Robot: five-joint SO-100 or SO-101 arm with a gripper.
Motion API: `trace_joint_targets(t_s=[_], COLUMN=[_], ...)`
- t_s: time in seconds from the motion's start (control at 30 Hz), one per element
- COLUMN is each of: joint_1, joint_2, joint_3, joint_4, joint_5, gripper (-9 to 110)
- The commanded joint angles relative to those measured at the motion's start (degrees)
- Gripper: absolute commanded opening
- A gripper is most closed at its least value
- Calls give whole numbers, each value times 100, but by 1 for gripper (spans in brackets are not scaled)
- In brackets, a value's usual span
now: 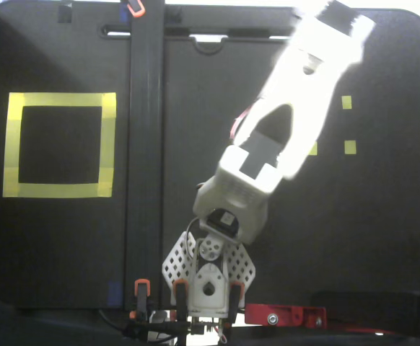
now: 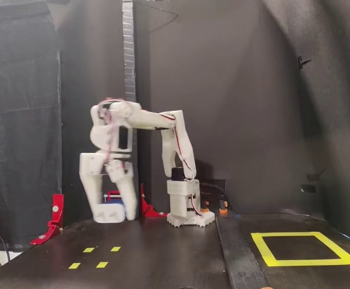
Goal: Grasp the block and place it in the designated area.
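Honestly, top fixed cam blows out my arm, gripper hidden there. Side fixed cam: gripper (image 2: pixel 110 212) pinching the block (image 2: pixel 110 211) clear of table, blurry. Designated area (image 2: pixel 303 248) far right; black post (image 2: pixel 128 72) behind arm.

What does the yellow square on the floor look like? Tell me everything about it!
The yellow square is an outline made of wide yellow tape, stuck flat on the black mat, with a black middle. Its corners show overlapping strips. Nothing lies inside it, and nothing touches it. In the top-down fixed view it sits on the left, beyond a dark vertical bar; in the side-on fixed view it lies at the right front, far from the arm.
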Motion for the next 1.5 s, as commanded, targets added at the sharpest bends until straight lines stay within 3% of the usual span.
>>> trace_joint_targets(t_s=[0.0, 1.07, 1.47], joint_1=[-422, -5651, -6899], joint_2=[396, 668, 439], joint_3=[-9, -9, -9], joint_4=[149, 984, 984], joint_5=[360, 4878, 5941], gripper=[18, 18, 18])
